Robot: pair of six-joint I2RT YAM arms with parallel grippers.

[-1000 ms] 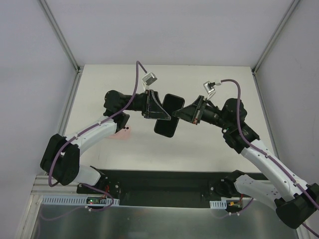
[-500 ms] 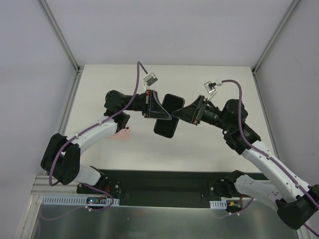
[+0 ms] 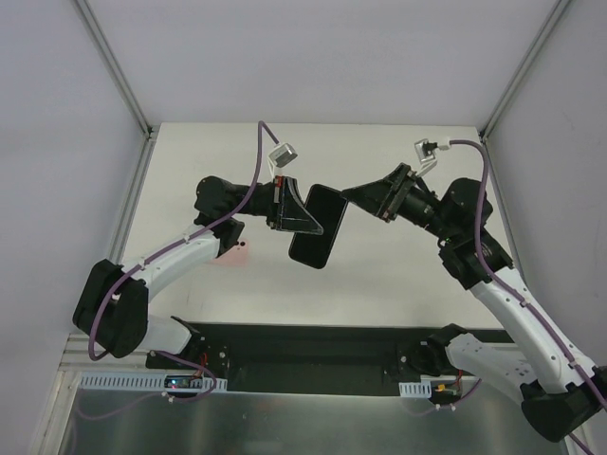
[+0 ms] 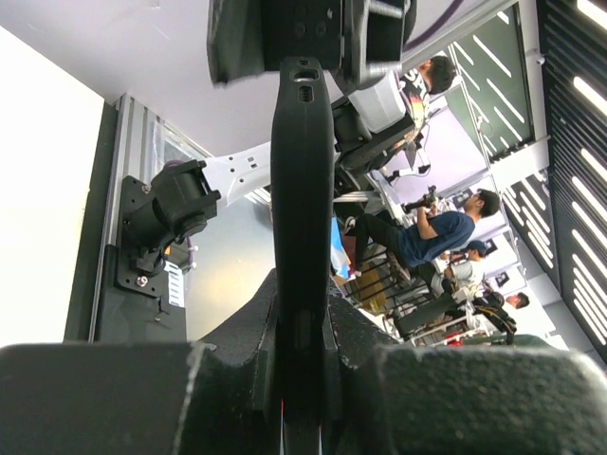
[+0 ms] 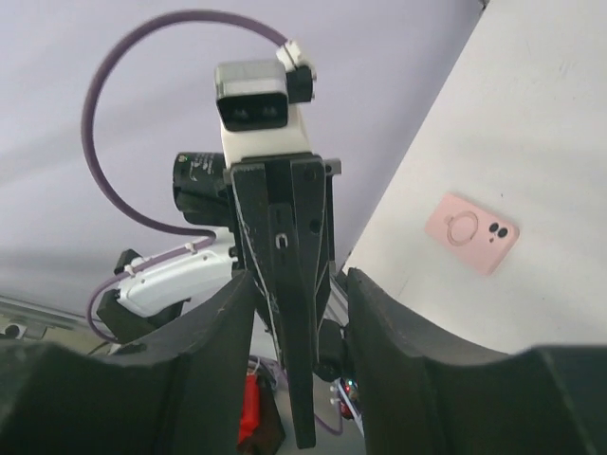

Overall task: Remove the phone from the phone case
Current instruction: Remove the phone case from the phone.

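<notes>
Left tool (image 3: pixel 305 218) is clenched on the black phone (image 3: pixel 311 248), gripping it across its flat faces. The phone hangs in the air above the surface (image 3: pixel 398 275), long axis tilted. In the left wrist view it runs edge-on out from between the fingers (image 4: pixel 123 398).

Right tool (image 3: pixel 351 194) is spread apart and grasps nothing. It sits just beside the phone's far end, and we cannot tell whether it touches. In the right wrist view there is a gap on both sides of the phone edge between its fingers (image 5: pixel 204 351).

The pink case (image 5: pixel 471 232) lies flat on the surface, well apart from the phone and partly under the left arm in the top view. We judge the phone is already out.

Risks as we see them:
- There is only one grip, near one long side. Most of the phone hangs out past the fingers, so a jerk could pivot it or slide it out, and it would drop onto the surface.
- The right tool is close to the phone's end. Any sideways drift would knock that end and lever the phone out of the left grip.
- A careless set-down could land the phone on the case.
</notes>
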